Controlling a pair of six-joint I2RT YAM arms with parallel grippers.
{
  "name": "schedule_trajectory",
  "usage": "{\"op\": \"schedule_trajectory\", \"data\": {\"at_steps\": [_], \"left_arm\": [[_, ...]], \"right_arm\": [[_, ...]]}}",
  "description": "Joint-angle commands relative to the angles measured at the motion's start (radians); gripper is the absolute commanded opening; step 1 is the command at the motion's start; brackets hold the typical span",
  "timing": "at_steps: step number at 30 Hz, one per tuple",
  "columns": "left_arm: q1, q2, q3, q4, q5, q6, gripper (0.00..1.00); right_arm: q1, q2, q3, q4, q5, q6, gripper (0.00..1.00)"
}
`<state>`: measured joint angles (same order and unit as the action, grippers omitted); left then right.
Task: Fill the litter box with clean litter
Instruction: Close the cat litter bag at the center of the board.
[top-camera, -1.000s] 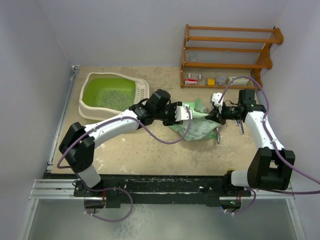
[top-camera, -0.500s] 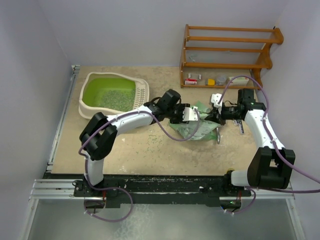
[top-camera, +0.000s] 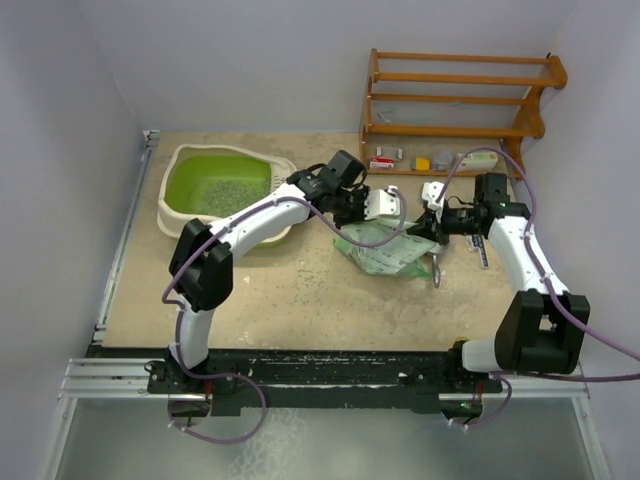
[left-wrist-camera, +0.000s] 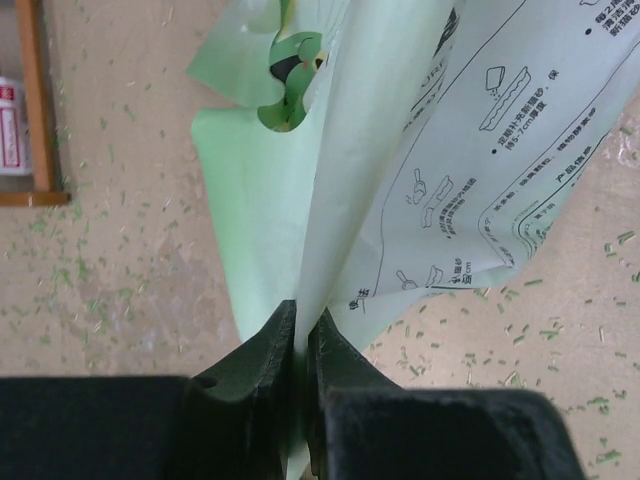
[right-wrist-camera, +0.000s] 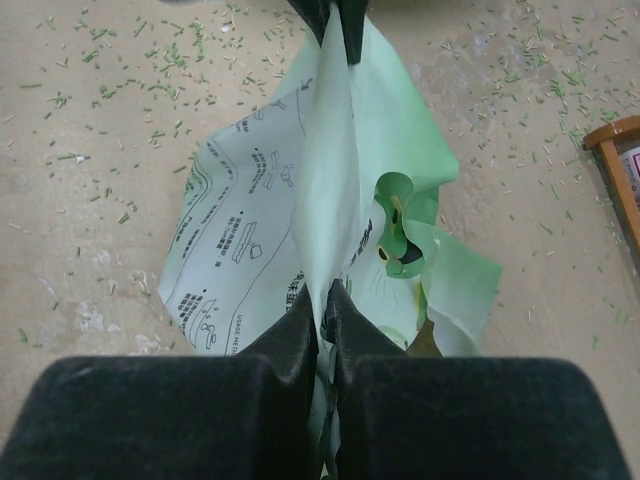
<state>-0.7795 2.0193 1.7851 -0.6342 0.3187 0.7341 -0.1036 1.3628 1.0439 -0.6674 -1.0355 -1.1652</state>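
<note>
Looking at your left fingers (left-wrist-camera: 262, 365), you find them pressed together on a fold of the pale green bag (left-wrist-camera: 400, 150), with the sheet caught between the two dark tips. Your right fingers (right-wrist-camera: 295, 335) are clamped on the same fold from the opposite side. In the right wrist view the left pair shows at the top edge of the frame, pinching the far end.

The bag is held up between the two pairs, right of centre in the overhead view. Its white panel carries line drawings of scoops and trays with small Chinese characters, too small for you to read. Beside them in the right wrist view you can just make out what looks like "USAGE". A green and yellow cartoon figure (right-wrist-camera: 395, 240) is printed on the green face.

Stray pellets (left-wrist-camera: 90, 290) dot the beige surface (top-camera: 300, 300) around the bag. The litter box (top-camera: 180, 215) sits in the upper left of the overhead view, apart from the bag, with the litter (top-camera: 225, 195) spread thin over its lime-green floor. A wooden rack (top-camera: 460, 95) stands in the upper right.
</note>
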Motion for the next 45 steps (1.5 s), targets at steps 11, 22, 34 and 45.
{"op": "schedule_trajectory", "data": {"at_steps": [11,22,34,45], "left_arm": [[0.055,-0.301,-0.067,0.057,-0.203,-0.120,0.03],[0.055,-0.519,-0.564,0.684,-0.257,-0.088,0.50],[0.086,-0.347,-0.279,0.563,-0.220,-0.182,0.60],[0.091,-0.415,-0.154,0.375,-0.250,-0.246,0.61]], "right_arm": [[0.011,0.173,0.238,-0.053,-0.007,0.142,0.00],[0.111,0.211,0.359,-0.135,-0.005,0.154,0.00],[0.204,0.440,0.738,-0.170,-0.004,0.148,0.00],[0.236,0.421,0.808,-0.178,-0.059,0.531,0.00]]}}
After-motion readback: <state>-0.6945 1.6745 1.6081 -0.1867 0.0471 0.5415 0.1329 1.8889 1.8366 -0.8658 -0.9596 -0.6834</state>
